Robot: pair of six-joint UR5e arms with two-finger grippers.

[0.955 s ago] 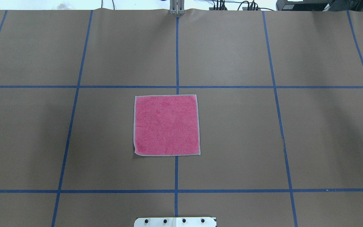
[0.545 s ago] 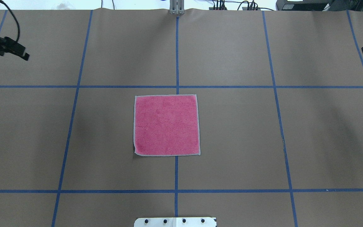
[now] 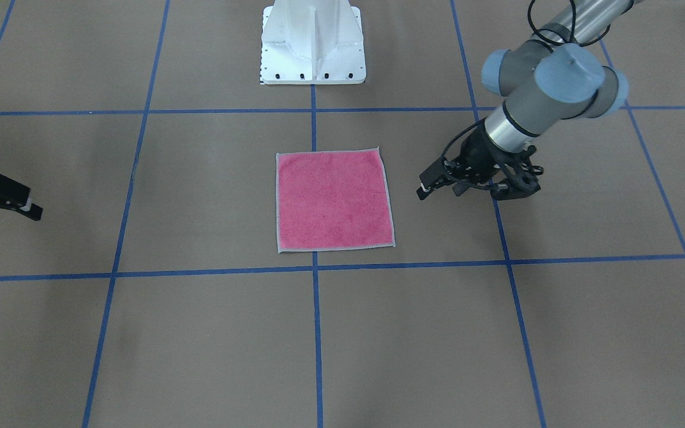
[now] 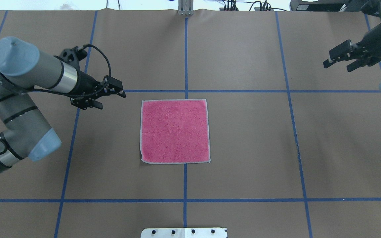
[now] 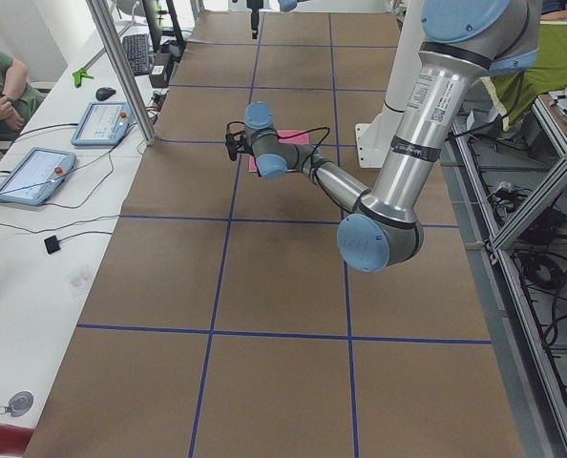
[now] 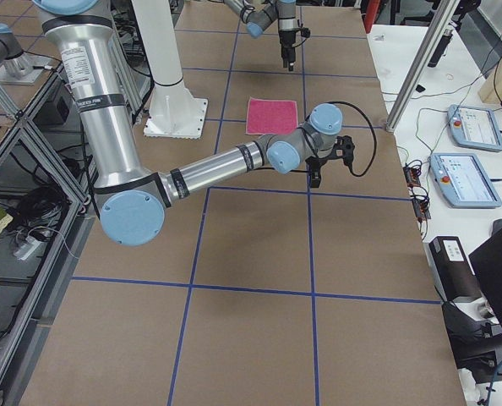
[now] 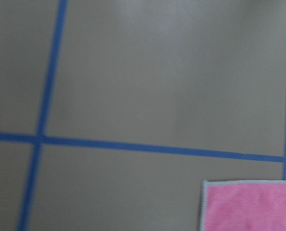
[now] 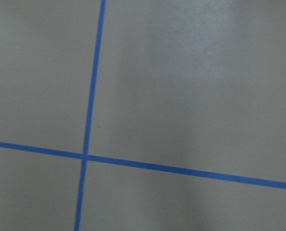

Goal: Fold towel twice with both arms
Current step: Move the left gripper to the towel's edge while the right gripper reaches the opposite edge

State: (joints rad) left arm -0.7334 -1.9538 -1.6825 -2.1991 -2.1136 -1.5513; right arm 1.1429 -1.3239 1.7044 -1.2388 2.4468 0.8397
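The towel (image 4: 174, 131) lies flat and unfolded at the table's centre, pink face up with a pale grey edge; it also shows in the front view (image 3: 334, 200). Its corner shows in the left wrist view (image 7: 251, 204). My left gripper (image 4: 111, 100) is open and empty, hovering just left of the towel's far left corner; in the front view (image 3: 439, 191) it is on the right. My right gripper (image 4: 337, 66) is open and empty, far off to the right over bare table, at the left edge of the front view (image 3: 12, 220).
The brown table cover carries a grid of blue tape lines (image 4: 186, 91). The white pedestal base (image 3: 313, 41) stands at the near edge. A metal post (image 4: 185, 8) stands at the far edge. Tablets (image 6: 466, 179) and cables lie on a side bench.
Both arms have swung in from the sides. The left gripper moved right, close to the towel's far left corner. The right gripper came further in from the right edge. The towel has not moved.
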